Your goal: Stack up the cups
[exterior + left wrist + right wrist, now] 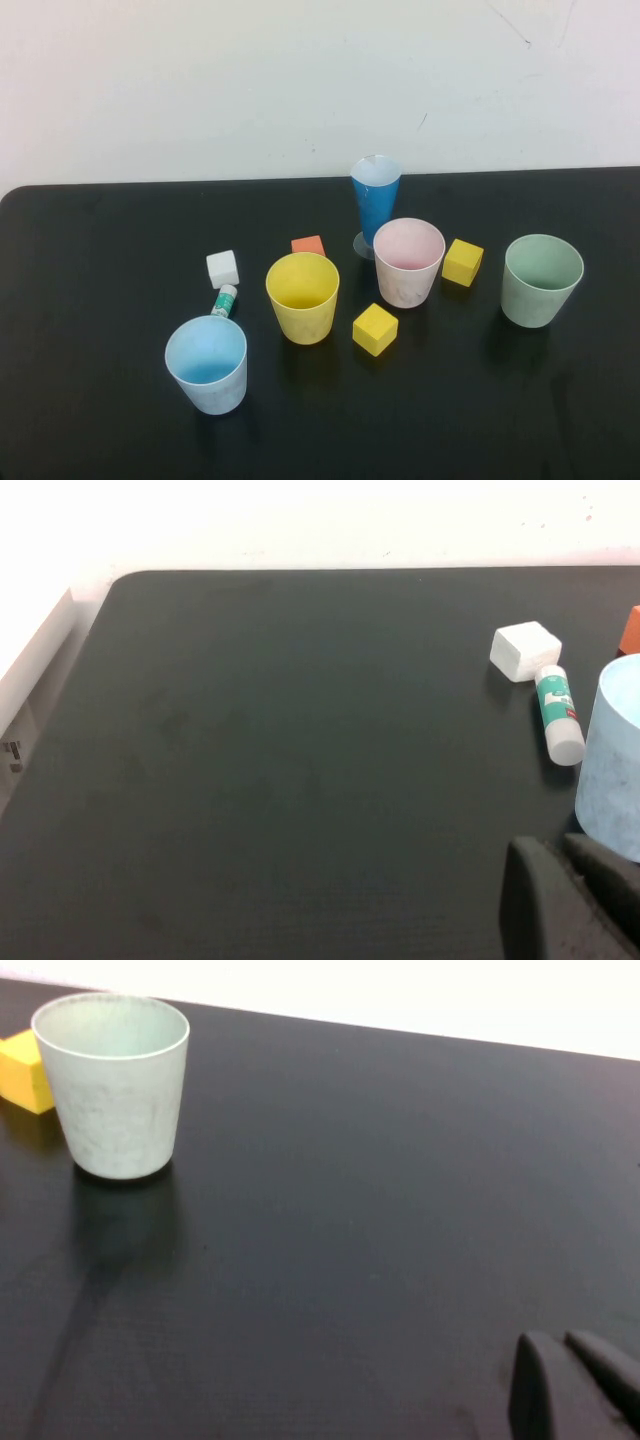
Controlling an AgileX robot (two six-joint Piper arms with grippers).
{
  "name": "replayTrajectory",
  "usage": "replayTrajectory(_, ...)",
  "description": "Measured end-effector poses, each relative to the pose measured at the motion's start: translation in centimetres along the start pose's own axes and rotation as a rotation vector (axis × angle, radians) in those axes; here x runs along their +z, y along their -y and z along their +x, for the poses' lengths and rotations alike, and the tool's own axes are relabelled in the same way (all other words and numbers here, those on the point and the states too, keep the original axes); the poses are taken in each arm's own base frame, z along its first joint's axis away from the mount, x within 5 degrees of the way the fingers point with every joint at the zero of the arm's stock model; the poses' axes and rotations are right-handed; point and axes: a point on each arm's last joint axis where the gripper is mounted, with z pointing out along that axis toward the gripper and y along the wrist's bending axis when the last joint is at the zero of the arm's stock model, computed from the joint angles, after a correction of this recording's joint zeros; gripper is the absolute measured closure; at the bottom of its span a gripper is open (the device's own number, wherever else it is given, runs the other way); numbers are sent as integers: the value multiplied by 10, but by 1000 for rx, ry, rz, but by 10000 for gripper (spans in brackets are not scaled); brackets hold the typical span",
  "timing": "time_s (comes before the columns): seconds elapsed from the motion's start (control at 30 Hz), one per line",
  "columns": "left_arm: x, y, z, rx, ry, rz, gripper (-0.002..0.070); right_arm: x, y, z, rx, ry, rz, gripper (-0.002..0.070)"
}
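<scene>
Closest up front is the light blue cup (pixel 206 364), upright and empty, with a small white-and-green tube (pixel 224 300) lying just behind it; its label is too small to read. Yellow cup (pixel 302 296), pink cup (pixel 408 261) and green cup (pixel 541 279) all stand separate and empty on the black table (pixel 90 330). Left gripper (pixel 570 900) and right gripper (pixel 570 1385) are only half in their wrist views, both closed, holding nothing.
</scene>
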Motion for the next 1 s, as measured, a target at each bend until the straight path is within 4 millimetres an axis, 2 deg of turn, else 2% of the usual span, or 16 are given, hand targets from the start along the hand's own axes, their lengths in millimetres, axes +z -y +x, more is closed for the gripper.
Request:
replayTrajectory(0.5,0,0,-1,0,13,0,676,1,1,-4,-14,60,13,679)
replayTrajectory(0.6,0,0,-8,0,88,3,676,0,2,-13,-26,158,28,679)
replayTrajectory(0.7,-3,1,-22,0,248,9,676,-4,4,-27,-38,322,49,679)
replayTrajectory(0.83,-9,1,-39,0,446,16,676,-14,5,-48,-43,583,77,679)
replayTrajectory(1.0,-16,2,-52,0,605,22,676,-26,7,-63,21,792,84,679)
